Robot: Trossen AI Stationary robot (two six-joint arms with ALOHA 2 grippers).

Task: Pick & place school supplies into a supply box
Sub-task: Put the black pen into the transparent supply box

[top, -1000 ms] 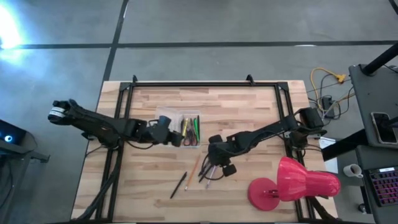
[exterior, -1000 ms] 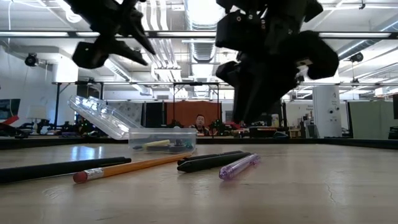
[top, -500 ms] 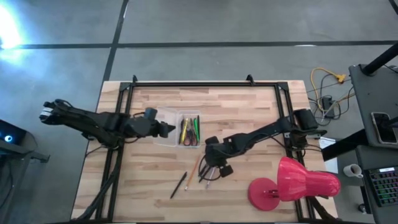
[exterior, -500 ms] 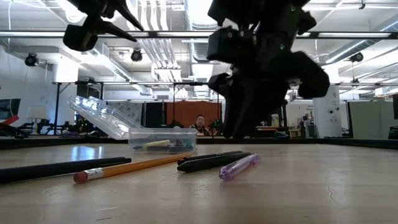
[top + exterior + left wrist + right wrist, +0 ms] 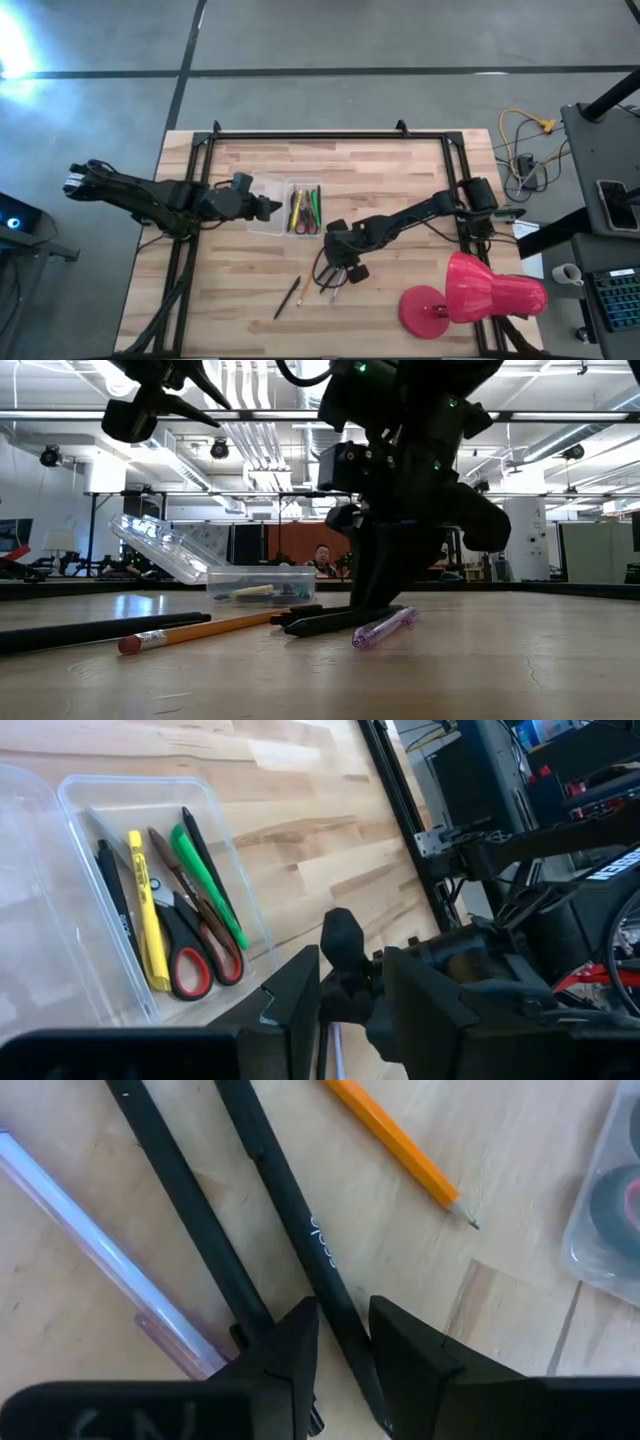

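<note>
The clear supply box [image 5: 303, 182] stands mid-table with its lid [image 5: 160, 546] tilted open, and holds red-handled scissors [image 5: 190, 966], a yellow pen [image 5: 146, 910], a green pen [image 5: 205, 882] and darker ones. Loose on the table lie two black pens side by side, a clear purple pen [image 5: 88, 1218], an orange pencil [image 5: 396, 1146] and a separate black pen [image 5: 287, 297]. My right gripper [image 5: 336, 268] is down on the pen cluster, closing on one black pen [image 5: 318, 1245]. My left gripper [image 5: 266, 207] hovers left of the box, fingers a little apart. My right gripper has the black pen's shaft [image 5: 338, 1292] between its two fingers, coming from above and pointing down, with the fingers across the pen. The pen lies flat on the table [image 5: 330, 622]. The second black pen [image 5: 200, 1230] runs under one finger [image 5: 285, 1342].
A big red lamp [image 5: 470, 295] stands at the table's near right corner. A black frame rail [image 5: 300, 136] runs along the far edge and down both sides. Bare wood lies near the table's near left corner [image 5: 210, 300].
My right gripper has moved down and a little toward the table's left and near edge, ending on the black pens. One pen's end has shifted slightly. My left gripper drew back from over the box toward the table's left, then stayed still.
</note>
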